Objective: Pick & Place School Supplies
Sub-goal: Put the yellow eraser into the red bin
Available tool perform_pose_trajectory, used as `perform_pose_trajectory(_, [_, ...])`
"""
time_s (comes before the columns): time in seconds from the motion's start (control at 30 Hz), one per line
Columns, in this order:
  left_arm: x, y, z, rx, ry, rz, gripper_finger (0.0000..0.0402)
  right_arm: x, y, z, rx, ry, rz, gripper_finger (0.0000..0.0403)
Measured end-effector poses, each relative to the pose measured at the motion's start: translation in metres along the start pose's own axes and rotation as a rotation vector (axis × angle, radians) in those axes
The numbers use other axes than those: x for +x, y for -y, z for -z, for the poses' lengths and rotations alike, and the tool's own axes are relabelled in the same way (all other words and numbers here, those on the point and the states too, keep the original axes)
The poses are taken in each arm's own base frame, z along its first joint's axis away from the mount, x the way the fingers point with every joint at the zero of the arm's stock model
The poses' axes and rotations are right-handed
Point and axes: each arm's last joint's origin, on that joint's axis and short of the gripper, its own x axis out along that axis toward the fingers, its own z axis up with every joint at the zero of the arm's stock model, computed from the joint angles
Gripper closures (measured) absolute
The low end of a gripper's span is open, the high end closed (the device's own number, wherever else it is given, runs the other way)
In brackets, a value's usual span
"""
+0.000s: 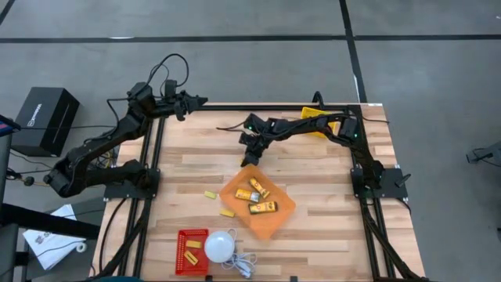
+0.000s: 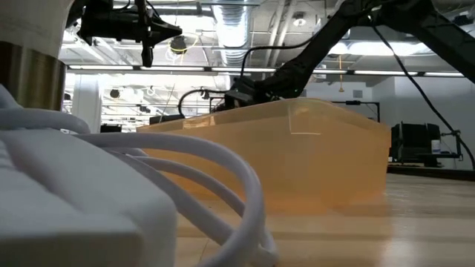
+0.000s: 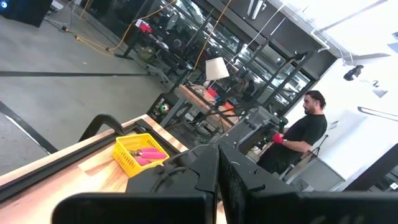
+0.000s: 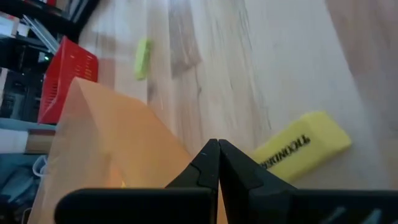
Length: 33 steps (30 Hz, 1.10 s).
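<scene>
Both grippers closed and empty; supplies spread over the table and bins

The right gripper [image 1: 249,145] is held with fingers together just beyond the far edge of the orange tray [image 1: 283,213], in which three orange-yellow packets [image 1: 259,196] are seen. Two yellow blocks [image 1: 218,204] are left on the wood to the tray's left, more in the red bin [image 1: 182,251]. Pink-handled scissors [image 3: 147,155] are seen in the yellow bin [image 3: 127,163]. The left gripper [image 1: 197,101] is parked, pressed together, at the far left edge
</scene>
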Motion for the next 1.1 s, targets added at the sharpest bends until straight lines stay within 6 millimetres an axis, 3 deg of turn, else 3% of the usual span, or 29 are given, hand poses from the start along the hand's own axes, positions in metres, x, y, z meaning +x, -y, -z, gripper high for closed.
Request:
perform_pose_trajectory(0.23, [0.000,0.000,0.001,-0.005,-0.005,-0.004,0.0402,-0.004,0.005,-0.001,0.014,0.009,0.021,0.0403])
perform_pose_trajectory(0.53, [0.000,0.000,0.001,-0.007,-0.005,-0.005,0.0402,-0.023,0.024,-0.001,0.061,0.013,0.070,0.0403])
perform_pose_trajectory(0.93, [0.000,-0.003,0.004,-0.014,-0.030,-0.026,0.0402,-0.022,0.015,-0.009,0.008,0.066,-0.008,0.0403])
perform_pose_trajectory(1.1, [0.000,-0.003,0.004,0.022,-0.037,-0.031,0.0402,-0.018,0.011,-0.007,-0.137,0.055,0.030,0.0403])
